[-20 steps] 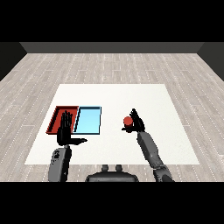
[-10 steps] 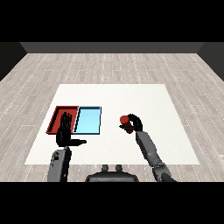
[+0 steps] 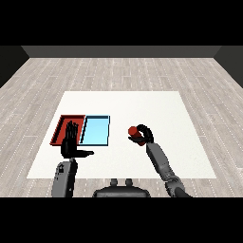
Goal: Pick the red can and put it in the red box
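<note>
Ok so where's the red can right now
In the head view the red can is right of centre, held in the right hand whose fingers curl round it, over the white table just right of the light blue tray.

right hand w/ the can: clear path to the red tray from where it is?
Probably yes. The right hand holds the red can right of the light blue tray; it must cross that to the red tray, whose near part the left hand overlaps.
</note>
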Robot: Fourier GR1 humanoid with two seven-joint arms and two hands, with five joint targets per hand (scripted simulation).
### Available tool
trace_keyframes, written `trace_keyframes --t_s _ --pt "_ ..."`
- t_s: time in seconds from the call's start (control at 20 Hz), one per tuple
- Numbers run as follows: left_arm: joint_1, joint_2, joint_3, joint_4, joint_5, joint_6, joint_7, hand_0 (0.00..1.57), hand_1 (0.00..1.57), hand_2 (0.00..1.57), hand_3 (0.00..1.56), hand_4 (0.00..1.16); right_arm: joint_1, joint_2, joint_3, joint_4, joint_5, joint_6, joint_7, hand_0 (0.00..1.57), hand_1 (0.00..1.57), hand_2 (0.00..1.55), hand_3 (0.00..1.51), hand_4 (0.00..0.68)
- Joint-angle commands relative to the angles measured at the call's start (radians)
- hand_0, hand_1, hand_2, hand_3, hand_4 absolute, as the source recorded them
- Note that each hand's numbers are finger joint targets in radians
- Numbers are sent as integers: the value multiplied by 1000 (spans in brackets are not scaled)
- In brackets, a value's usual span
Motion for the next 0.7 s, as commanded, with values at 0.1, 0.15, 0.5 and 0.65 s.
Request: trace_keyframes --t_s 0.1,0.15,0.5,0.65 --pt "-56 33 33 -23 39 -7 76 0 0 0 0 0 55 5 14 -111 28 -31 11 1530 1530 1471 1399 578" --pt "30 18 20 -32 27 -26 0 0 0 0 0 0 9 -4 -9 -81 20 -17 12 1529 1529 1470 1395 580" --pt "-38 18 10 1 14 -2 44 0 0 0 0 0 144 -23 52 -450 -1 -34 121 1543 1543 1459 1381 582" --pt "-33 2 -15 38 -33 13 0 0 0 0 0 0 74 -90 -27 -419 -45 20 110 1515 1515 1460 1383 608"
